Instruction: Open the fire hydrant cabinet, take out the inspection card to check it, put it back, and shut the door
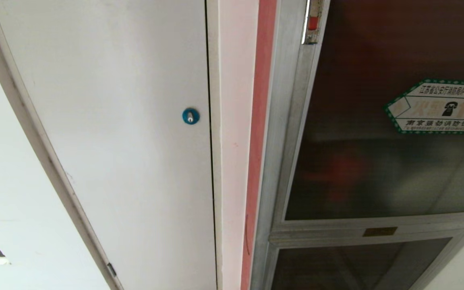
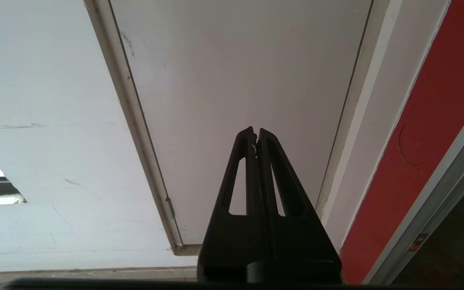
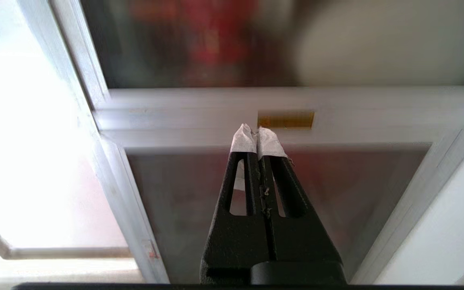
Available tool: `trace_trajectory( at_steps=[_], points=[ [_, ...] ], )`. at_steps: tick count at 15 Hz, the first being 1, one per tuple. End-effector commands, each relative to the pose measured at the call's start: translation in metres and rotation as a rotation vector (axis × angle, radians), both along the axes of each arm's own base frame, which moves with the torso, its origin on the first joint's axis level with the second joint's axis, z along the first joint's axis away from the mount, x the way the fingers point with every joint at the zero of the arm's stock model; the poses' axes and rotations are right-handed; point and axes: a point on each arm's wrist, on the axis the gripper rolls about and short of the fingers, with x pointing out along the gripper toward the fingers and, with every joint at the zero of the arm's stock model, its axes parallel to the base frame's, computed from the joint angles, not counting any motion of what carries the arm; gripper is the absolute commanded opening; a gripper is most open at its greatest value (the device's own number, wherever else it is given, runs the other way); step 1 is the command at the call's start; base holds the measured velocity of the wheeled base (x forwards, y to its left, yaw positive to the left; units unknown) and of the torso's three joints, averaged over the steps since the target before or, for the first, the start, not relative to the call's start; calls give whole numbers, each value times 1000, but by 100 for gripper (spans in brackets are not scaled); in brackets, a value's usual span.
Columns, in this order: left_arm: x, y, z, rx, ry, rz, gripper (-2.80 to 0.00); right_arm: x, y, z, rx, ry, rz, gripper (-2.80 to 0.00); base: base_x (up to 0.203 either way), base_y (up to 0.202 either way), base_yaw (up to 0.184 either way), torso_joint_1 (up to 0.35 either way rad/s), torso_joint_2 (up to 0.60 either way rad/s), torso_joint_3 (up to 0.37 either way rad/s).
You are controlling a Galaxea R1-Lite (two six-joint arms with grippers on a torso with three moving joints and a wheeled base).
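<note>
While door [image 1: 381, 133] stays unopened, cabinet [image 1: 280, 169] sits right of white panel [image 1: 115, 121]. Card not visible behind tinted glass. Left gripper [image 2: 256, 133] pinched closed, empty; right gripper [image 3: 258, 135] likewise. Door likely stiff, glass fragile, slippery: take hold at latch [image 1: 312, 22] on frame edge.

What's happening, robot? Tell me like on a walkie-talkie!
Left pincer shut, empty, facing the white door. Right pincer shut, empty, facing the fire hydrant cabinet. Glass door closed, card not in sight. Nothing in the way.
</note>
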Motion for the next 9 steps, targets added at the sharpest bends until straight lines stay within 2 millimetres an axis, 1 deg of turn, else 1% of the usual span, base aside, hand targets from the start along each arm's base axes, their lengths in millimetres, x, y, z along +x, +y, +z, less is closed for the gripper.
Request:
trace_trajectory(
  at_steps=[1,2,4,7,9],
  points=[
    [1,0,-2,0,7,0,-280,-7,1,24,-4,-69,27,-280,0,0,0,0,0,0],
    [1,0,-2,0,7,0,-280,-8,1,36,-6,-55,61,-280,0,0,0,0,0,0],
    [1,0,-2,0,9,0,-280,-1,3,64,-4,0,113,-280,0,0,0,0,0,0],
    [1,0,-2,0,9,0,-280,23,5,113,5,73,240,-280,0,0,0,0,0,0],
    [1,0,-2,0,7,0,-280,46,8,146,12,105,362,-280,0,0,0,0,0,0]
  ],
)
